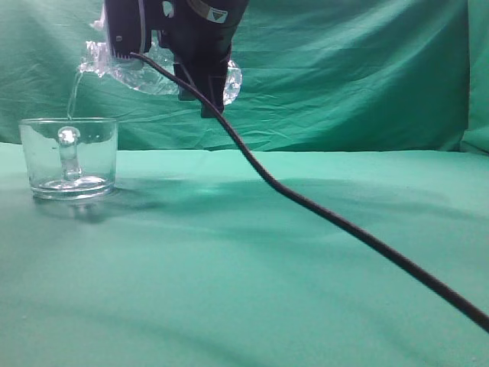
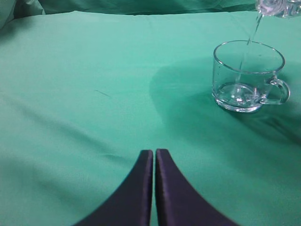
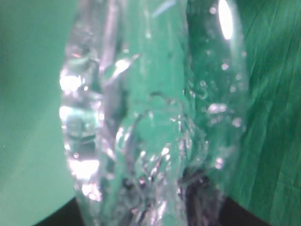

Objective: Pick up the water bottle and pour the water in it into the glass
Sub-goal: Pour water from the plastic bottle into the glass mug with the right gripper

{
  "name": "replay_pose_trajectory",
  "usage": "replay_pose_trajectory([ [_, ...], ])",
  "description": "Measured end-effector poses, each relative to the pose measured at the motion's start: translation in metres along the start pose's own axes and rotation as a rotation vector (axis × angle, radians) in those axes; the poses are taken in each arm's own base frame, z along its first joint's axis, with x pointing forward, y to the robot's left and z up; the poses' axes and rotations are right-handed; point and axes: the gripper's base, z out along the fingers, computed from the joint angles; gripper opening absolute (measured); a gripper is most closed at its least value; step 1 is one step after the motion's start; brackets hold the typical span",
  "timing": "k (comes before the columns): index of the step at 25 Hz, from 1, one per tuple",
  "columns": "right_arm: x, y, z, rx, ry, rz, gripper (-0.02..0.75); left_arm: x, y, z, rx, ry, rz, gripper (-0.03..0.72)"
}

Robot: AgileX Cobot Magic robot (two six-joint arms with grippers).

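Note:
My right gripper [image 1: 200, 69] is shut on the water bottle [image 1: 145, 76] and holds it tipped on its side, high at the upper left, neck to the left. A thin stream of water [image 1: 74, 95] falls from the neck into the glass [image 1: 69, 158], which stands on the green cloth below. In the left wrist view the glass [image 2: 248, 77] sits at the upper right with the stream [image 2: 249, 42] entering it and a little water at its bottom. The bottle fills the right wrist view [image 3: 150, 122]. My left gripper [image 2: 154, 153] is shut and empty, well above the cloth.
A black cable [image 1: 328, 218] hangs from the right arm and runs down across the table to the lower right. A green cloth [image 1: 244, 290] covers the table, and a green curtain [image 1: 351, 69] hangs behind.

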Motion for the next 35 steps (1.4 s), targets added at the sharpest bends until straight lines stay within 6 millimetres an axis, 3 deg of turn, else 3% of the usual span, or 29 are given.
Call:
replay_pose_trajectory([
  [35, 0.0046, -0.0013, -0.0001, 0.012, 0.051, -0.093, 0.296, 0.0000, 0.0000, 0.0000, 0.000, 0.000, 0.000, 0.000],
])
